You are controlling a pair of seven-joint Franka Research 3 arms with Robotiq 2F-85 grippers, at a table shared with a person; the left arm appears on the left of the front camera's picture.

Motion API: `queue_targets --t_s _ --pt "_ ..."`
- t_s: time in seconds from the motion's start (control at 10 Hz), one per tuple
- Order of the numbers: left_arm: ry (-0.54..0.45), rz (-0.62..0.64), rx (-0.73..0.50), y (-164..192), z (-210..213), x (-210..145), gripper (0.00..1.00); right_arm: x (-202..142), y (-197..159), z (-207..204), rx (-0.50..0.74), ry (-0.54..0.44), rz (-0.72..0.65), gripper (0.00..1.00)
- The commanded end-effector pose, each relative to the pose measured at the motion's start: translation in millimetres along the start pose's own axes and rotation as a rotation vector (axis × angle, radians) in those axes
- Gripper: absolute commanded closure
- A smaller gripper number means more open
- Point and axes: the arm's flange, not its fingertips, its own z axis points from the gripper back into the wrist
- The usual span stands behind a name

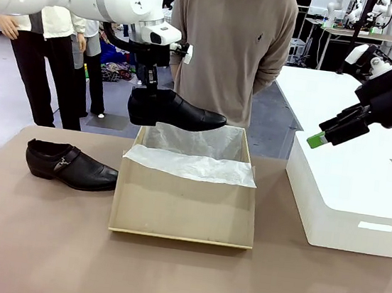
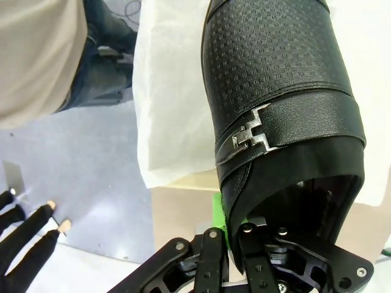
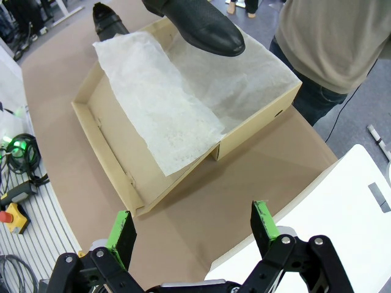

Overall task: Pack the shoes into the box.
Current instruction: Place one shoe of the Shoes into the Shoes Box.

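Brown table (image 1: 27, 240) is carrying the open box (image 1: 183, 213), and a person (image 1: 226, 43) is standing at its far side.

Front view: my left gripper (image 1: 148, 85) is pinching the heel end of one shoe (image 1: 179, 111). It is holding the shoe in the air over the box's far left edge, toe pointing toward my right. Tissue (image 1: 190, 166) is lining the box and draping over its near edge onto the open flap. The second shoe (image 1: 70, 165) is lying on the table just left of the box, apart from it. My right gripper (image 1: 324, 136) is hovering over a white box (image 1: 346, 208) at my right, jaws spread, holding nothing.

Left wrist view: my fingers (image 2: 211, 253) are pressing together on the shoe's heel rim. The buckle (image 2: 244, 137) is facing the camera, and tissue is lying beneath the toe. Black-trousered legs are showing at the lower left.

Right wrist view: my green pads (image 3: 122, 229) are standing wide apart above the table. The box is lying ahead of them, flap open toward my side. The shoe's toe is hanging above the box's far part.
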Motion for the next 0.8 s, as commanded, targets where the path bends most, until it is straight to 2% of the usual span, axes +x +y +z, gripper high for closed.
queue_targets --t_s 0.0,0.4,0.7 --pt "0.009 -0.015 0.024 -5.9 -1.8 12.4 1.00 1.2 -3.1 -1.1 0.015 -0.026 0.008 0.00" --pt "0.004 -0.094 0.021 -14.5 -21.8 46.3 1.00 1.2 -3.1 -1.1 0.015 -0.026 0.008 0.00" --pt "0.038 -0.150 0.047 -14.3 -37.9 51.4 1.00 1.2 -3.1 -1.1 0.015 -0.026 0.008 0.00"
